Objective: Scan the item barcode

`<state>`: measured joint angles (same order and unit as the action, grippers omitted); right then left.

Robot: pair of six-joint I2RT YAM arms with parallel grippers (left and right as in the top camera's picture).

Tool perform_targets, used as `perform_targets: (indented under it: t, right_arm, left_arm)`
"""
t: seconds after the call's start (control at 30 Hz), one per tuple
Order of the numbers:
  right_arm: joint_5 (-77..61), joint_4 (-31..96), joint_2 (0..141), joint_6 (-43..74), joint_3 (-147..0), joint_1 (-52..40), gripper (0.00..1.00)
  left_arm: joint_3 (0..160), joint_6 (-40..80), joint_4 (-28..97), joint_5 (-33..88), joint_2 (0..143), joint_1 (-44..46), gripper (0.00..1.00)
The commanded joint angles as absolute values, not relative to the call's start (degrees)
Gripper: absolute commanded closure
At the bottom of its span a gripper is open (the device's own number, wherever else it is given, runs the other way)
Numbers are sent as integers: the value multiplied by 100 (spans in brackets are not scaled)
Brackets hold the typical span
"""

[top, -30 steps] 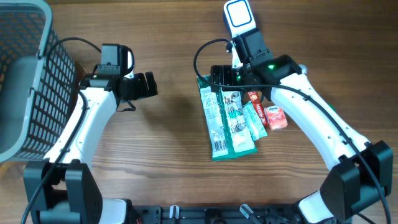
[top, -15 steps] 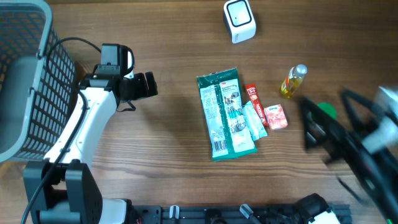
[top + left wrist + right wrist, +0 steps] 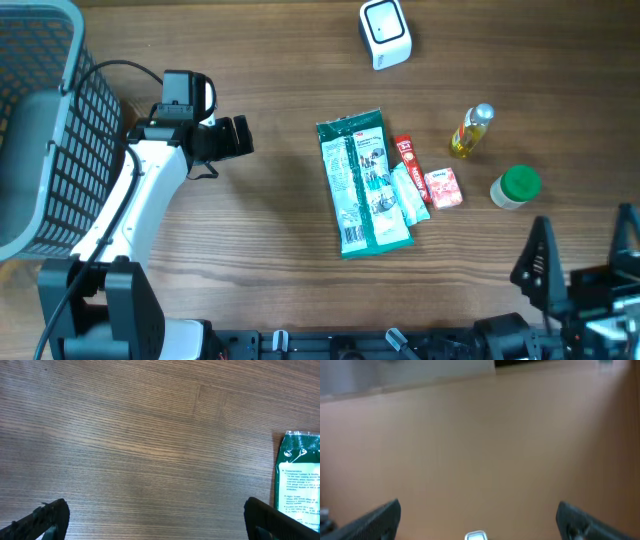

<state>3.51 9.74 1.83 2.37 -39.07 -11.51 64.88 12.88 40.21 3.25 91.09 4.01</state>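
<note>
**Both claws empty; green packet sits between them, closer to the left**

In the overhead view, taking the table's far edge as 12 o'clock, the green packet (image 3: 362,185) lies flat near the centre of the wooden table (image 3: 270,250). Its long axis runs roughly 12 to 6, with the top leaning a touch toward 11. A red sachet (image 3: 404,150), a pale tube-like pack and a small red box (image 3: 442,187) lie along its 3 o'clock edge. An oil bottle (image 3: 472,130) and a green-lidded jar (image 3: 515,186) stand further out that way.

The left claw (image 3: 225,138) hovers with its fingers spread wide, gripping nothing. The packet lies at about 3 to 4 o'clock from it. In the left wrist view, the left claw (image 3: 155,522) has only bare wood between its fingers, and the packet's top corner (image 3: 300,480) shows at the frame's edge.

The right claw (image 3: 580,262) is also spread and empty, down at the table's 5 o'clock corner. From there the packet lies toward 10 o'clock. The right wrist view is blurred and shows mostly tabletop.

The scanner (image 3: 385,33) stands at 12 o'clock from the packet. The left arm looks nearer to the packet. Its fingers would have to close across the narrow width, 9 to 3.
</note>
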Motion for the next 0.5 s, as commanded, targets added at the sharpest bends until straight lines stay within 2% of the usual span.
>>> perform_targets:
  t: [0.0,0.1,0.47]
  right_arm:
    - [-513,-421,25,-1092,-3212,-1116,0]
    - [-777,-1573,25,-1505,-2519,-1116,0]
    - [-609,-1643,21,-875,-285,-1116,0]
  left_arm:
    - [6506,1221,4010,292,9109,390,0]
    - [6504,1221,4010,292,9107,390,0]
    - [6506,1221,4010,292,9109,390,0]
